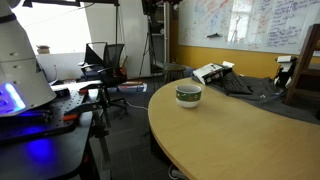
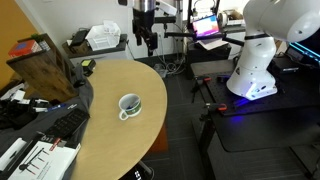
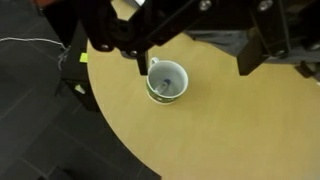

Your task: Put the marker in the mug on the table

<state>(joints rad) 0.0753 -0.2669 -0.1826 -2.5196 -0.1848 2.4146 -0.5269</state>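
Note:
The mug stands upright on the tan table near its curved edge. It also shows in both exterior views. In the wrist view a slim blue-grey stick, the marker, lies inside the mug, leaning on its wall. My gripper is open and empty, its two dark fingers spread wide at the top of the wrist view. In an exterior view the gripper hangs high above the mug.
A keyboard, papers and dark cloth lie on the table beyond the mug, and show too in an exterior view. A brown wooden shelf stands on the table. The white robot base sits on a black desk. Dark floor lies past the table's edge.

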